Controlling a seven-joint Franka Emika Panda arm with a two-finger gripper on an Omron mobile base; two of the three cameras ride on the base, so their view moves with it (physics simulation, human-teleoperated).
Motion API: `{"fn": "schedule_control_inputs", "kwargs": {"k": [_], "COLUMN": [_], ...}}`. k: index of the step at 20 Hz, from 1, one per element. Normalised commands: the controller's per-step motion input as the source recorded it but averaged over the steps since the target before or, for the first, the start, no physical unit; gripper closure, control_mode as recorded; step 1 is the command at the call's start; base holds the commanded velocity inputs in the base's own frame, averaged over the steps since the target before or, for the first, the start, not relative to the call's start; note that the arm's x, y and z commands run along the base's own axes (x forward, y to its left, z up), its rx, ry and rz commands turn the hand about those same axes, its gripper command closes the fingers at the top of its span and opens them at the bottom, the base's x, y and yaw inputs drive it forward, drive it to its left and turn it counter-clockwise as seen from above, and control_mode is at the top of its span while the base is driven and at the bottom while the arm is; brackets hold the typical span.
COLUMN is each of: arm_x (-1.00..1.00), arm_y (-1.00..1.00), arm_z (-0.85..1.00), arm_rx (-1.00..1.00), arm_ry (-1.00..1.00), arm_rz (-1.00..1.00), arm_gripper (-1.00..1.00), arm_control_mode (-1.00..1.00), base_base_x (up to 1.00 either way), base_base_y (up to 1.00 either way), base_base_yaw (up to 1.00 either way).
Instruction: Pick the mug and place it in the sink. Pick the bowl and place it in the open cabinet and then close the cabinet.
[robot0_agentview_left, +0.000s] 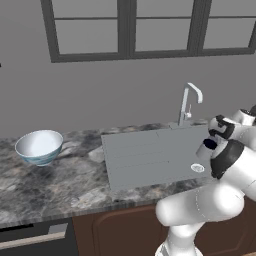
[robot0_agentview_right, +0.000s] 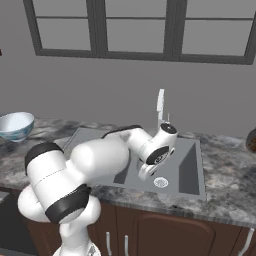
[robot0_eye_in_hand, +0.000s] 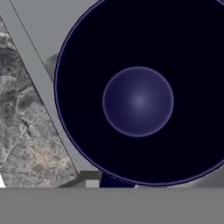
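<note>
My gripper (robot0_agentview_left: 210, 145) is shut on the mug (robot0_agentview_left: 206, 148), a small white mug with a dark navy inside, held low over the right part of the grey sink (robot0_agentview_left: 145, 157). In the hand view the mug (robot0_eye_in_hand: 138, 100) shows its navy inside from close up, with the sink rim (robot0_eye_in_hand: 39, 78) beside it. From the right, the gripper (robot0_agentview_right: 148, 167) hangs over the basin (robot0_agentview_right: 185, 170) near the drain. The large white bowl (robot0_agentview_left: 40, 146) (robot0_agentview_right: 15, 125) stands upright on the counter far to the left. The cabinet is below the counter.
A curved chrome tap (robot0_agentview_left: 187, 102) (robot0_agentview_right: 161, 107) rises behind the sink. The marble counter (robot0_agentview_left: 60, 185) runs left to the bowl. Reddish-brown cupboard fronts (robot0_agentview_left: 125, 230) and a dark appliance front (robot0_agentview_left: 35, 240) lie below. A dark object (robot0_agentview_right: 251, 140) sits at the far right.
</note>
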Motion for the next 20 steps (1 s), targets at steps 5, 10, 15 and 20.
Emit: {"fn": "schedule_control_inputs", "kwargs": {"k": [5,10,15,20], "arm_x": [0.20,0.21,0.34,0.50], "arm_y": [-0.09,-0.17,-0.11,-0.08], "arm_z": [-0.29,-0.30,-0.28,-0.24], "arm_rx": [0.00,0.00,0.00,0.00], "arm_ry": [0.01,0.01,0.06,0.18], "arm_rz": [0.00,0.00,0.00,0.00], "arm_gripper": [1.00,1.00,1.00,1.00], "arm_control_mode": [-1.00,-1.00,-1.00,-1.00], "base_base_x": [0.00,0.00,0.00,0.00], "base_base_y": [0.00,0.00,0.00,0.00], "base_base_yaw": [0.00,0.00,0.00,0.00]}}
